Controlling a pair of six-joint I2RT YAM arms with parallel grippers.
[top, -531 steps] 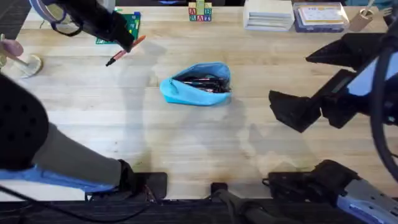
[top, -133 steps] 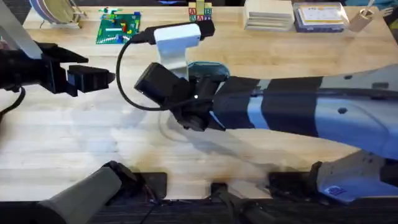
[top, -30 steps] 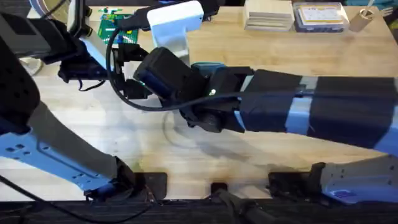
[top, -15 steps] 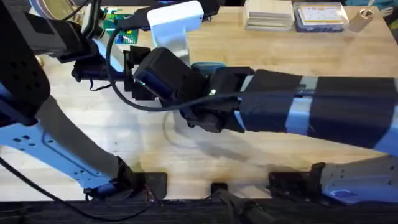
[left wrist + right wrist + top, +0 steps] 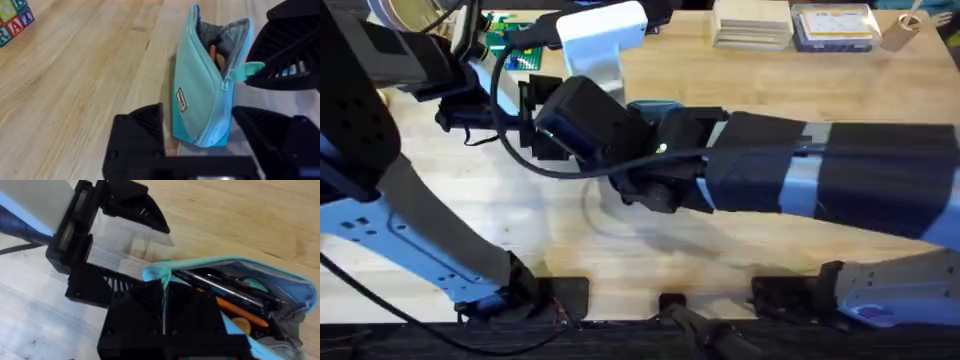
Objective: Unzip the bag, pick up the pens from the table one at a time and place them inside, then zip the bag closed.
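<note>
The bag [image 5: 200,100], a light blue pouch, lies on the table [image 5: 75,100] with its zipper partly open. My left gripper [image 5: 197,116] is open and straddles the bag's closed end, one finger on each side. My right gripper [image 5: 164,305] is shut on the teal pull tab [image 5: 247,70]. Inside the open mouth lie an orange pen [image 5: 242,308] and dark pens [image 5: 225,287]. From overhead, my right arm covers most of the bag [image 5: 655,106], and my left gripper [image 5: 545,120] sits just left of it.
A green brick plate [image 5: 505,40], letter blocks [image 5: 642,18], a white box [image 5: 750,22] and a blue-lidded box [image 5: 835,25] line the table's far edge. Bare wood spreads to the front left.
Over the last second my left gripper moved right and closed in on the bag's end. In the last half second nothing shifted; before that, my right arm came across and down to the bag and shut on the tab.
</note>
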